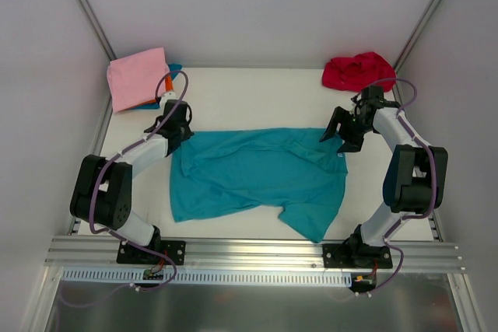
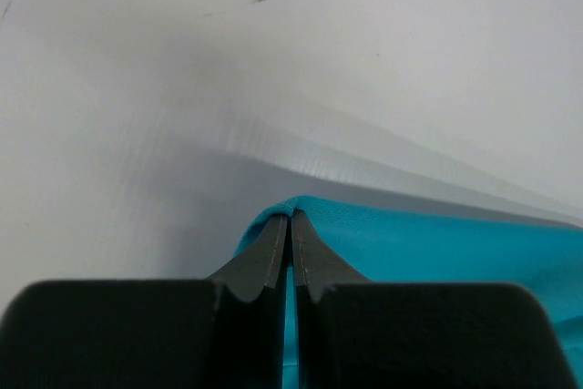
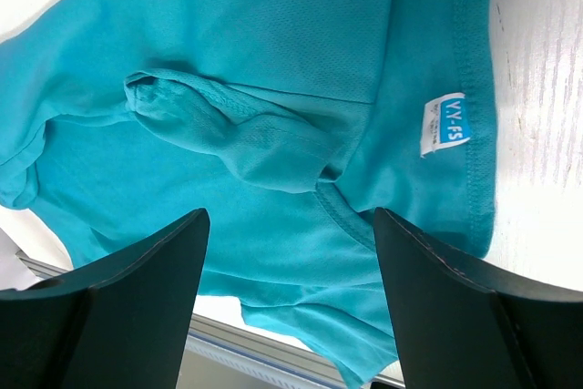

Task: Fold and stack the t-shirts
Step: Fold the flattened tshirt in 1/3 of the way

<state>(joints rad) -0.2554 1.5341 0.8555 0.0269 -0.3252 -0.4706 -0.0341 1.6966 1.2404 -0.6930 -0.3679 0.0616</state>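
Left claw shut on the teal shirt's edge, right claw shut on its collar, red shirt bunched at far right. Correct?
One error: the right claw is open, spread wide above the collar, gripping nothing; the right wrist view shows it. The rest stands: left claw shut on the teal shirt's edge, red shirt bunched at far right.

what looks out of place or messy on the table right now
The teal t-shirt lies skewed and rumpled, with a bunched fold near its white label. A red t-shirt is a crumpled heap at the far right corner. The folded pink t-shirt far left looks tidy.
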